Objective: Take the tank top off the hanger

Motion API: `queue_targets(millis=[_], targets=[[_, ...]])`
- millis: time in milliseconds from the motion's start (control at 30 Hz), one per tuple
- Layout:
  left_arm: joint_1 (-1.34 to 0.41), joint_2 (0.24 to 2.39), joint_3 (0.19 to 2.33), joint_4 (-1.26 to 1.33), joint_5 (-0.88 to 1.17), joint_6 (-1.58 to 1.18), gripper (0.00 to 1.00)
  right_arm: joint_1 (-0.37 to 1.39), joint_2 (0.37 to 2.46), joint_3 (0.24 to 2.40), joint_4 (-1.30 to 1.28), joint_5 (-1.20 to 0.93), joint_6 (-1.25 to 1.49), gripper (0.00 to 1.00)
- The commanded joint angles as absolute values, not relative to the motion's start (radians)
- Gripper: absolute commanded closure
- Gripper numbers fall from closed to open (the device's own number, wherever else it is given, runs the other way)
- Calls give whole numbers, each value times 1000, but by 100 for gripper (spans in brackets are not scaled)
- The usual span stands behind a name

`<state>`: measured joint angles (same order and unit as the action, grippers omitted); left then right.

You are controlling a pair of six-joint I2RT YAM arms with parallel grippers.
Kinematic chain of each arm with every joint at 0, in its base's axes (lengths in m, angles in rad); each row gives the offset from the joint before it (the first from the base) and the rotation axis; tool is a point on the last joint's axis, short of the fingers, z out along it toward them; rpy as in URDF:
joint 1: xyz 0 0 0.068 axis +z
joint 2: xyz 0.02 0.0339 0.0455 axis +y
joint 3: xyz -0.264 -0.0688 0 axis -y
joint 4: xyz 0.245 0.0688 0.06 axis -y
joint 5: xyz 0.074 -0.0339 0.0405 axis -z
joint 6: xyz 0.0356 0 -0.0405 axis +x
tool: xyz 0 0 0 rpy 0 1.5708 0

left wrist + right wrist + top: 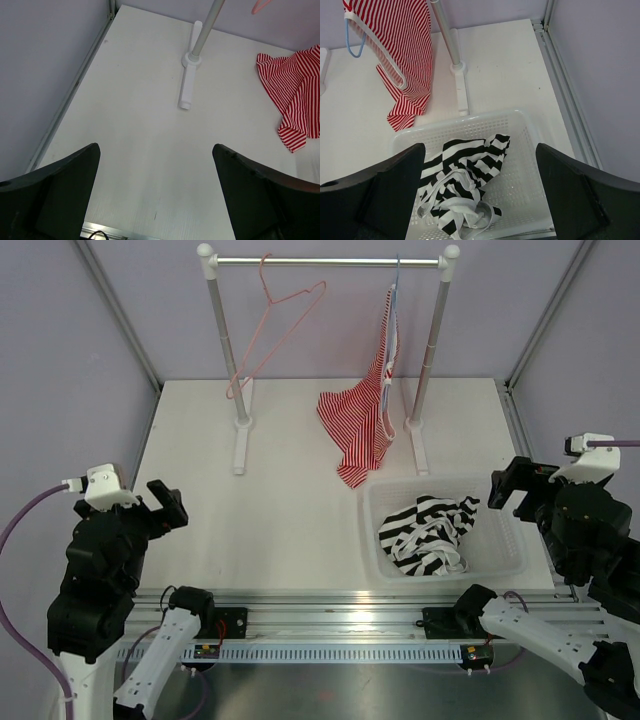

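Observation:
The black-and-white striped tank top lies crumpled in the white basket at the front right; it also shows in the right wrist view. The pink wire hanger hangs bare and tilted on the rail at the back left; only its tip shows in the left wrist view. My left gripper is open and empty above the table's left side. My right gripper is open and empty above the basket's right end.
A red-and-white finely striped top hangs from a blue hanger on the clothes rail, its hem on the table. The rail's white posts and feet stand at the back. Purple walls close in both sides.

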<state>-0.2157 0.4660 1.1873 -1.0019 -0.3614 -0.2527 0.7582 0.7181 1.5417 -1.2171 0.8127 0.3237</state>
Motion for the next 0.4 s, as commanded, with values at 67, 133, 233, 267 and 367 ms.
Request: queue_targets(millis=[67,133,233,267,367], targets=[[-215,410,1143,-951,-302,-219,1,753,710,1505,-1221,825,293,1],[-213,388,1123,-939,-304,-218,1,753,713,1488,-1215,825,298,1],[-215,376,1108,-933,-310,-218,1,753,707,1474,-1198,825,301,1],[-213,377,1106,-934,-313,-218,1,753,706,1473,-1187,824,299,0],[-215,379,1111,-931,-313,-221,1,753,703,1463,-1166,813,290,1]])
